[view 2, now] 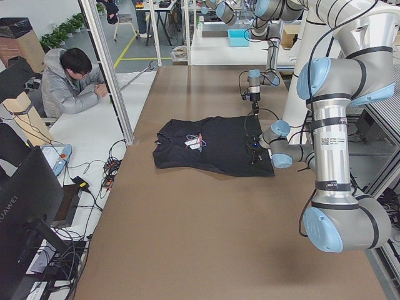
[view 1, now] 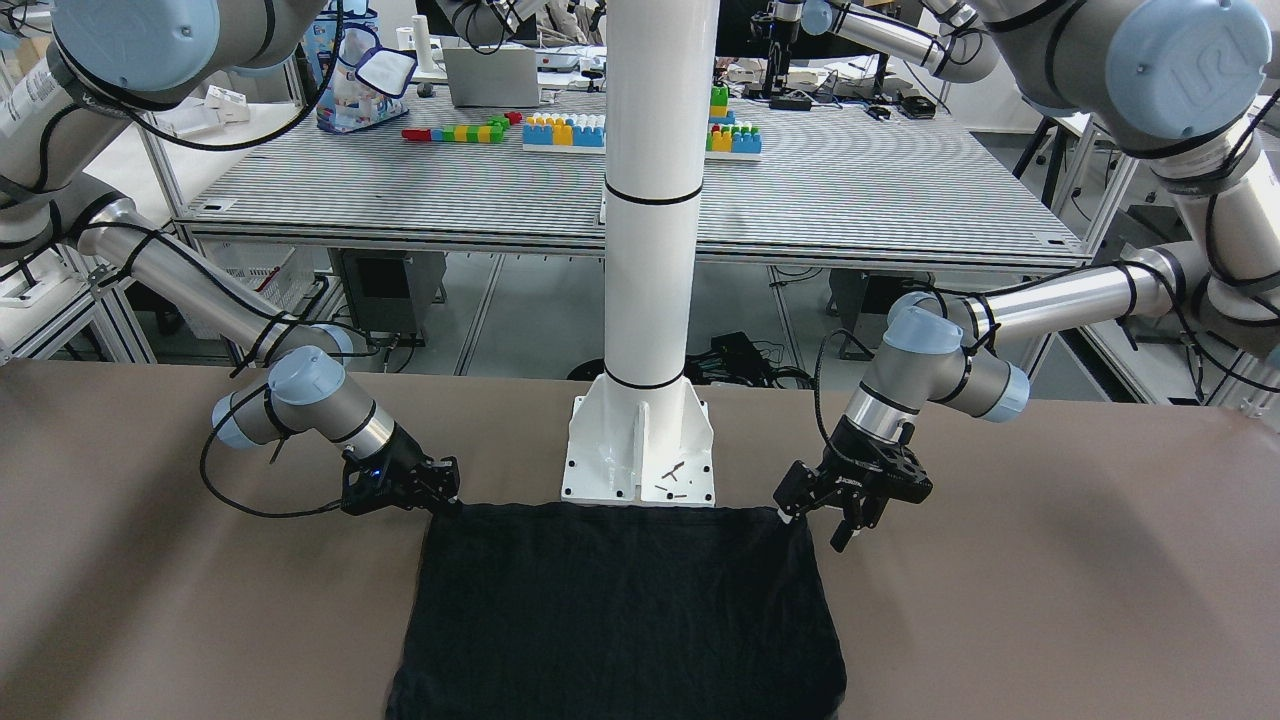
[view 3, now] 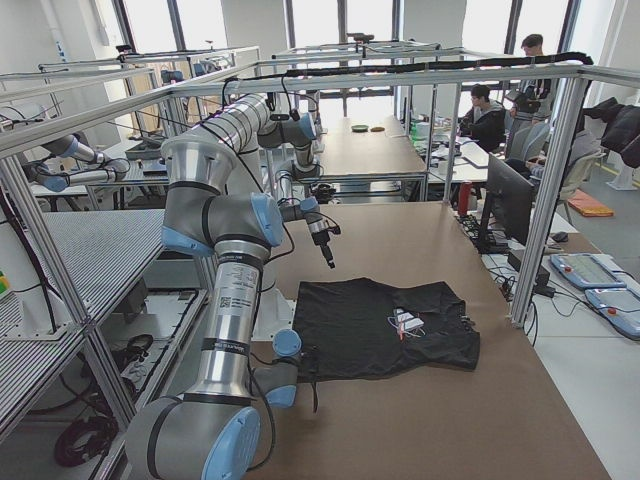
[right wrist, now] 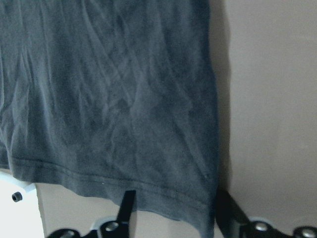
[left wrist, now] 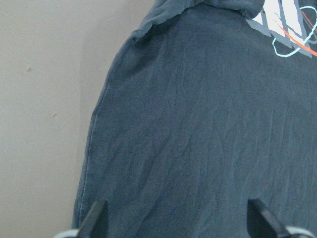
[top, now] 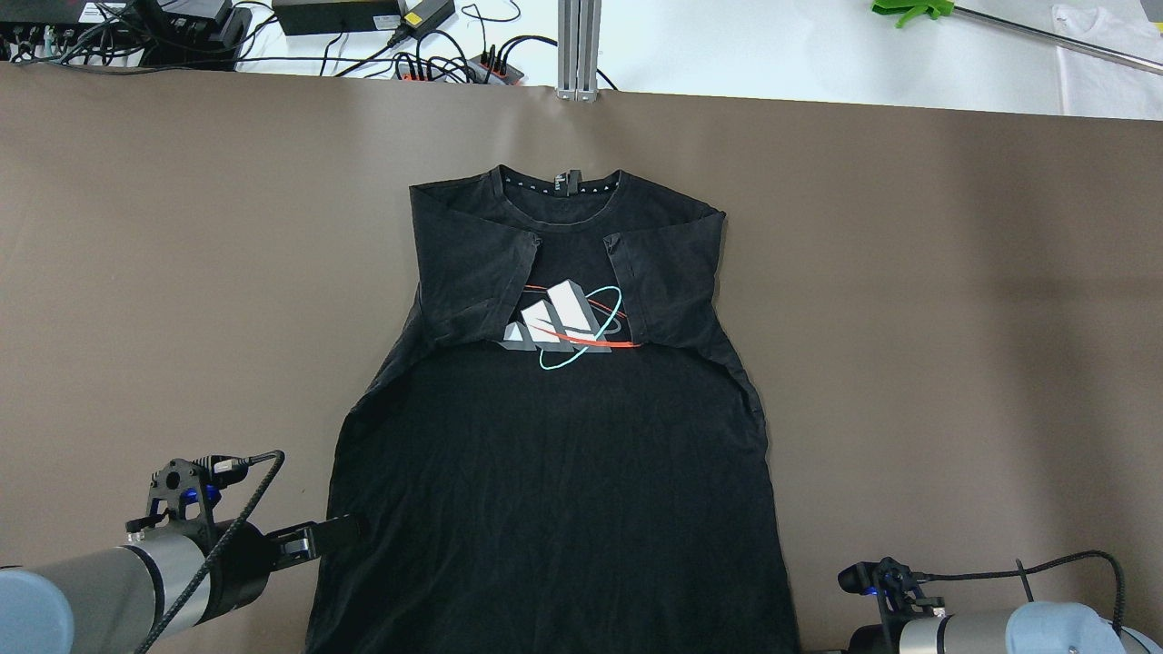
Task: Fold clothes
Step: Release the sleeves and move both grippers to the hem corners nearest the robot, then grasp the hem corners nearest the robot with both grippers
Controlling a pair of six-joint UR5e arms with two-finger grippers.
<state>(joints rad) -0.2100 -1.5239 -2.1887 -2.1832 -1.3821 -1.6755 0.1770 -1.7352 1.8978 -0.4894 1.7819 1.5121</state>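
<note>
A black T-shirt (top: 554,472) with a white, red and teal chest logo (top: 565,325) lies flat on the brown table, sleeves folded in over the chest. Its hem lies at the robot's side, by the white pillar's base plate (view 1: 640,455). My left gripper (view 1: 818,518) is open, raised above one hem corner; in the left wrist view (left wrist: 177,223) its fingers stand wide apart over the shirt's (left wrist: 198,124) side edge. My right gripper (view 1: 450,490) is open at the other hem corner; in the right wrist view (right wrist: 176,208) its fingers straddle the hem corner of the shirt (right wrist: 109,99).
The white pillar (view 1: 655,200) rises from the base plate between the two arms, with small screws (view 1: 675,480) lying on the plate. Cables and power bricks (top: 363,18) lie past the table's far edge. A seated person (view 2: 69,81) is beside the table.
</note>
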